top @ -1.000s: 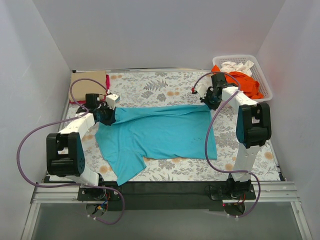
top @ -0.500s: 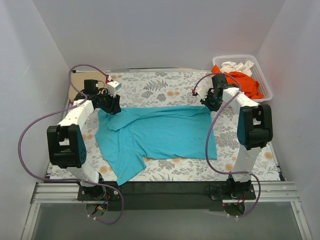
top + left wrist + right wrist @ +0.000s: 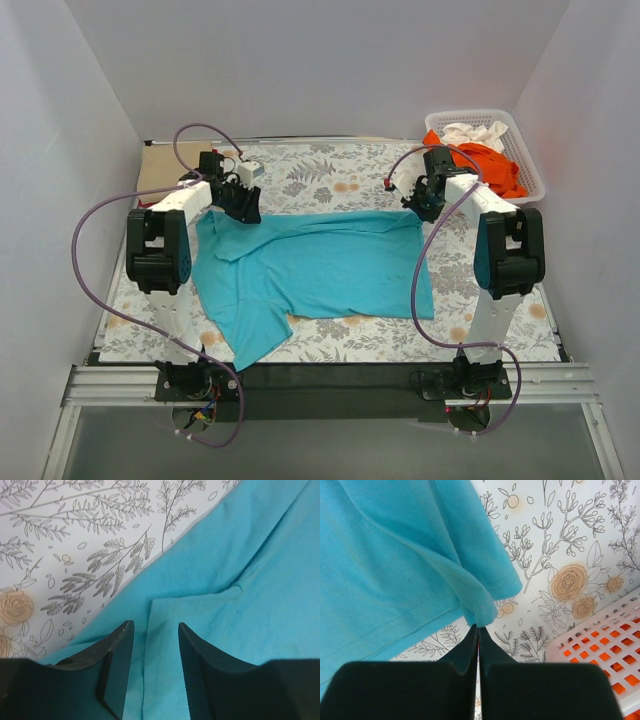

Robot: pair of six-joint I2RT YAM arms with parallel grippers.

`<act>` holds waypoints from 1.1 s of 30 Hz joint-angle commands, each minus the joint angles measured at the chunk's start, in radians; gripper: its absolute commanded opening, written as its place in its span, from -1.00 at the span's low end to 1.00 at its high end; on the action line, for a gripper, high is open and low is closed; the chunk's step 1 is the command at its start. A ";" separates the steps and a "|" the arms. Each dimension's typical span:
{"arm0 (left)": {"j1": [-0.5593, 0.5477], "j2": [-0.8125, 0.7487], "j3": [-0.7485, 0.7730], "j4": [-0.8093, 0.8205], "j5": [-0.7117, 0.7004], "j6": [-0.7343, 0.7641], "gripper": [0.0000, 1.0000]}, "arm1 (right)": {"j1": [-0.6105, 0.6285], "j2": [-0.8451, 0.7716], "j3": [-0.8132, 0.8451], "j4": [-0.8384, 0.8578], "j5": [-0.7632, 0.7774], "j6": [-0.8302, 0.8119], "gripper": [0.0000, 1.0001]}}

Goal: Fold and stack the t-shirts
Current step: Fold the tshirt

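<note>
A turquoise-teal t-shirt lies spread across the floral table cloth, one sleeve pointing to the near left. My left gripper hovers over its far left corner. In the left wrist view this gripper is open, and the teal cloth lies folded over with an edge running under the gap. My right gripper is at the shirt's far right corner. In the right wrist view it is shut on a small raised fold of the teal shirt beside the sleeve hem.
A white lattice basket stands at the far right and holds an orange t-shirt and a white t-shirt; its rim shows beside the right gripper. A brown cardboard sheet lies at the far left corner.
My left gripper let go of the shirt's far left corner, opened, and swung back and to the right. The right arm stayed at its corner. The shirt's far left part now lies in a loose fold.
</note>
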 commanded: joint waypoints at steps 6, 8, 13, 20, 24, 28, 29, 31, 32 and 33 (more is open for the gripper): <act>-0.030 0.040 0.068 -0.016 0.009 0.016 -0.21 | 0.003 0.014 0.062 -0.023 -0.012 -0.003 -0.97; -0.030 0.046 0.073 -0.007 0.003 0.010 -0.18 | 0.003 0.016 0.065 -0.030 -0.015 -0.003 -0.97; -0.036 0.067 0.091 -0.008 -0.006 0.005 -0.18 | 0.001 0.022 0.074 -0.039 -0.019 -0.001 -0.97; -0.039 0.004 0.067 -0.062 0.055 0.043 -0.91 | 0.001 0.020 0.085 -0.043 -0.015 -0.007 -0.97; -0.035 -0.095 0.008 -0.085 0.057 0.081 -1.00 | 0.001 0.007 0.079 -0.046 -0.012 -0.023 -0.97; -0.021 -0.181 -0.027 -0.149 0.066 0.120 -1.00 | 0.001 -0.010 0.060 -0.045 -0.015 -0.043 -0.97; -0.019 -0.193 -0.032 -0.165 0.069 0.135 -1.00 | 0.000 -0.016 0.056 -0.045 -0.012 -0.047 -0.97; -0.013 -0.227 -0.042 -0.202 0.083 0.158 -1.00 | -0.002 -0.021 0.042 -0.045 -0.007 -0.063 -0.97; -0.012 -0.240 -0.046 -0.211 0.086 0.164 -1.00 | -0.004 -0.024 0.039 -0.045 -0.005 -0.066 -0.97; -0.009 -0.255 -0.049 -0.223 0.094 0.172 -1.00 | -0.005 -0.026 0.037 -0.045 -0.004 -0.070 -0.97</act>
